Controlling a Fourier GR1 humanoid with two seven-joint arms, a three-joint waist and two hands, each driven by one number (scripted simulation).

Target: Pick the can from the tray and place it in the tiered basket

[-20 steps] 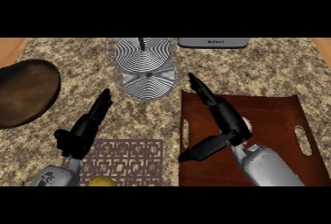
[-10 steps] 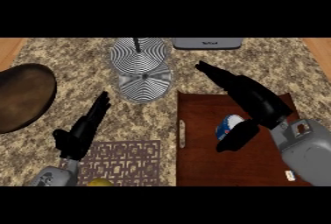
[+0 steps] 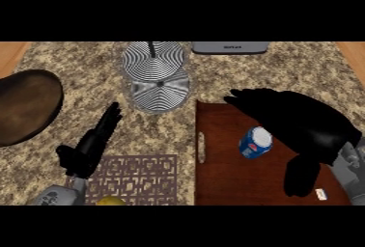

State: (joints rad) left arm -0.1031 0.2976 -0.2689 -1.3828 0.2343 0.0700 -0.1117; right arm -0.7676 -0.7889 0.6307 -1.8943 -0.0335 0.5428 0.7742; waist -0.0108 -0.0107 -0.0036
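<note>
Right hand point(image 3: 308, 126) hangs over the brown tray point(image 3: 227, 185), fingers close together and thumb pointing down, closed on nothing. Just beside its palm, the blue-and-white can point(image 3: 254, 143) sits on the tray. Left hand point(image 3: 90, 146) lies with straight fingers at the edge of a lattice mat point(image 3: 137, 174). Farther back stands the striped tiered basket point(image 3: 158, 73), with a dark plate point(image 3: 22, 107) well off to its left.

No legible text, small dark mark on grey box point(image 3: 230, 47) at worktop's point(image 3: 299, 72) back edge unreadable, can point(image 3: 254, 143) label unreadable
</note>
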